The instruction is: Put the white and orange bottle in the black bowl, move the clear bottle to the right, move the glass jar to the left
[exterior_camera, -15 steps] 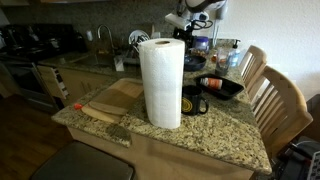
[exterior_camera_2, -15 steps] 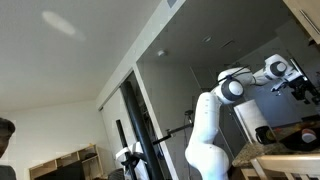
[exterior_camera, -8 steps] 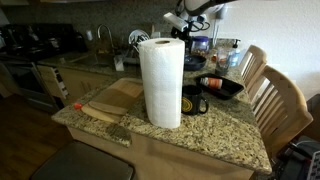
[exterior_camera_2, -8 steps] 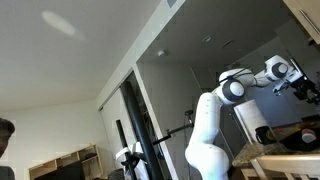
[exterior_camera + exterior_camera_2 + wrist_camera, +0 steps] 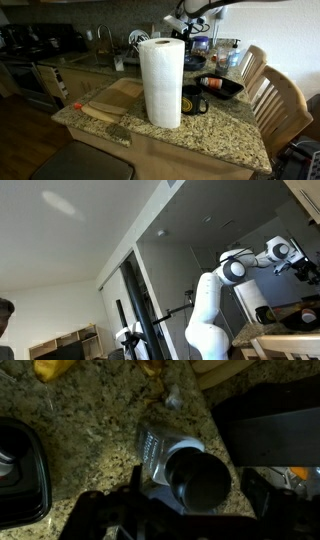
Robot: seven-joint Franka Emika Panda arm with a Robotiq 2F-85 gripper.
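Observation:
In the wrist view I look straight down on the clear bottle, see-through with a dark round cap, standing on the speckled granite counter. My gripper is open, with one dark finger on each side of the cap and not touching it. In an exterior view the gripper hangs above the bottles at the back of the counter. The black bowl sits behind the paper towel roll, and a black tray to the right of the roll has something pale and orange in it that is too small to name. The glass jar stands at the back of the counter.
A tall paper towel roll stands mid-counter with a small black mug beside it. A wooden cutting board lies near the counter edge. Wooden chairs stand beside the counter. A dark container sits near the bottle.

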